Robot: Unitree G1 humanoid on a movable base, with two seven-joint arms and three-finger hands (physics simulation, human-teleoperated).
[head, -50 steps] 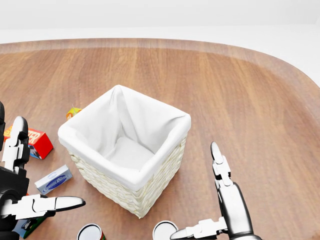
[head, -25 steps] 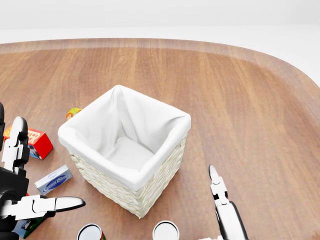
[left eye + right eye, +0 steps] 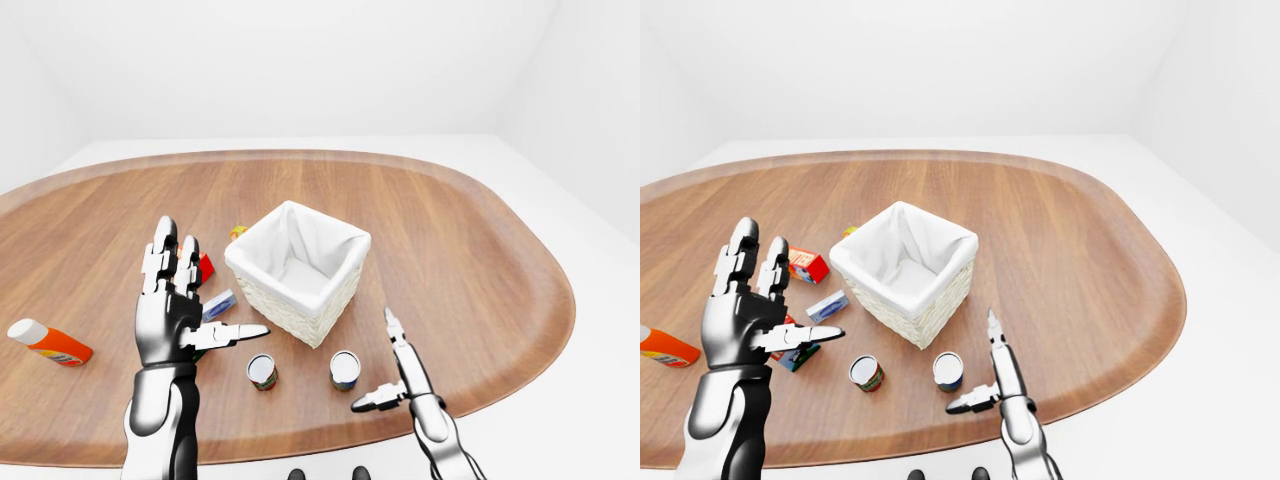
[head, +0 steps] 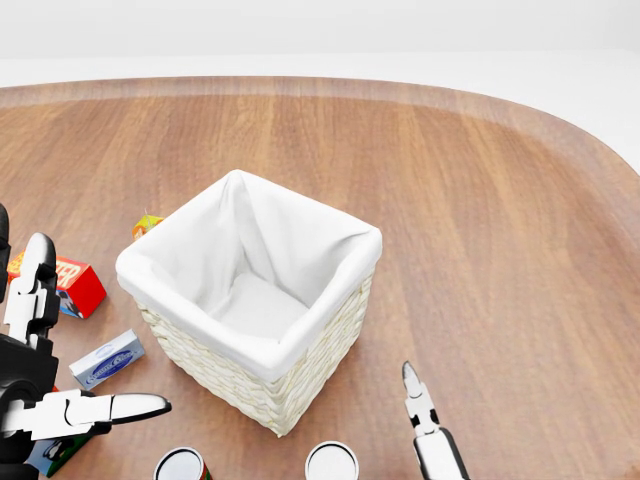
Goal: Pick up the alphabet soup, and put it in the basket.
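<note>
two hands, left hand and right hand, hang unclenched over an oval wooden table in a white room.

No lettering on the boxes, cans or bottle is sharp enough to read.

Oval wooden table (white walls).

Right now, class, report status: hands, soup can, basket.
Both hands open, left hand, right hand. Two small round cans untouched, soup label unclear. White-lined wicker basket empty, unobstructed.
</note>
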